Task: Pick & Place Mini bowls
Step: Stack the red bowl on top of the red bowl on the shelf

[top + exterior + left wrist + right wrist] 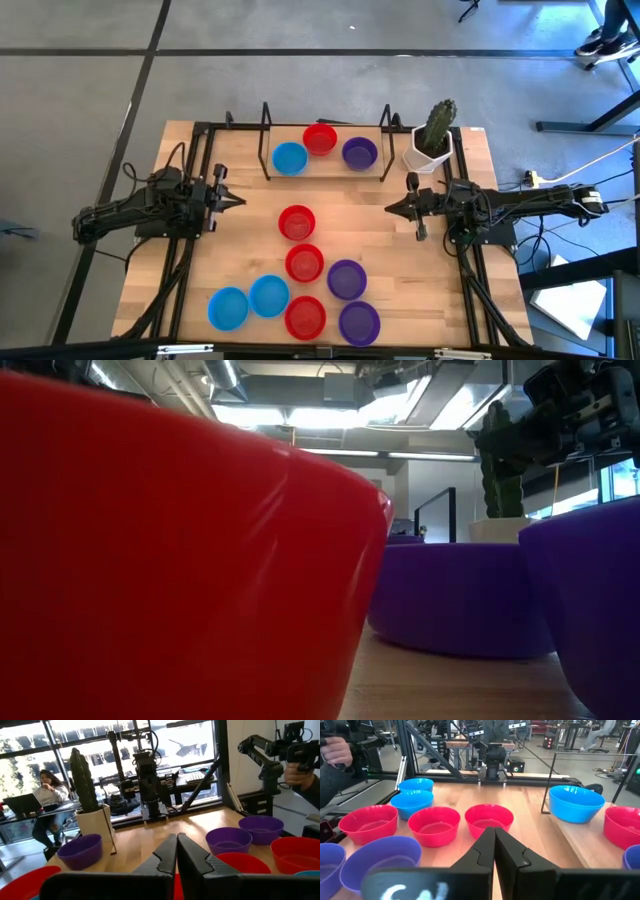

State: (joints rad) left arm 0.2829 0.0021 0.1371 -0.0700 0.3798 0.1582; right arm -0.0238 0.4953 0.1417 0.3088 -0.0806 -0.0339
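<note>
On the wooden table, ten mini bowls.

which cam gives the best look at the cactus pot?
Left wrist view: the cactus pot stands with the plant in full, the white pot partly behind a purple bowl. High view shows it from above; low view only partly, behind purple bowls. Right wrist view misses it.

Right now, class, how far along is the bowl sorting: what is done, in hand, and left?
Done: three bowls sit in the rack at the back: blue, red, purple. In hand: nothing; the left gripper and right gripper are shut and empty. Left: seven bowls on the open table, the nearest a red one between the grippers.
</note>
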